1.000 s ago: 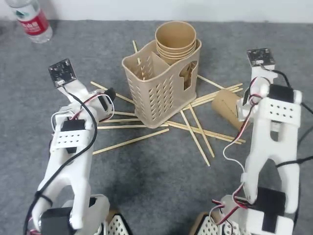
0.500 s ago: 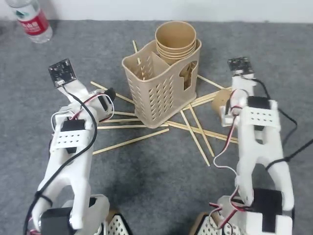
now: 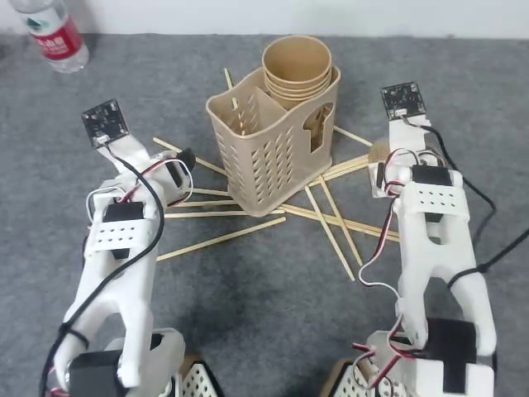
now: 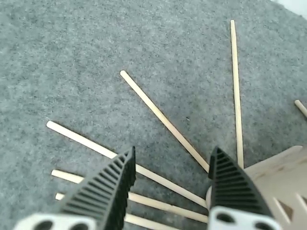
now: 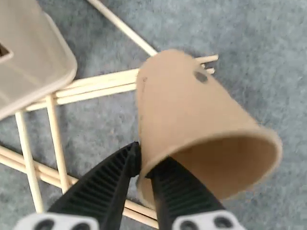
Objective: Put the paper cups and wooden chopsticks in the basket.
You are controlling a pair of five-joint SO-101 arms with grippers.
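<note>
A tan slotted basket [image 3: 264, 157] stands at the middle of the grey carpet, with a stack of paper cups [image 3: 297, 64] in its far compartment. Wooden chopsticks [image 3: 219, 240] lie scattered around its base. In the right wrist view, my right gripper [image 5: 143, 162] is shut on the wall of a brown paper cup [image 5: 201, 124], held tilted with its mouth sideways over crossed chopsticks [image 5: 91, 86]. From above, that cup [image 3: 378, 152] peeks out under the right arm, just right of the basket. My left gripper [image 4: 172, 155] hangs open over chopsticks [image 4: 163, 120] left of the basket.
A water bottle [image 3: 54, 33] stands at the back left corner. The basket corner [image 5: 33, 57] is close beside the held cup. Bare carpet lies in front, between the two arm bases.
The right arm has swung left and away toward the basket with the cup, which is now mostly hidden under the arm. The left arm has not moved.
</note>
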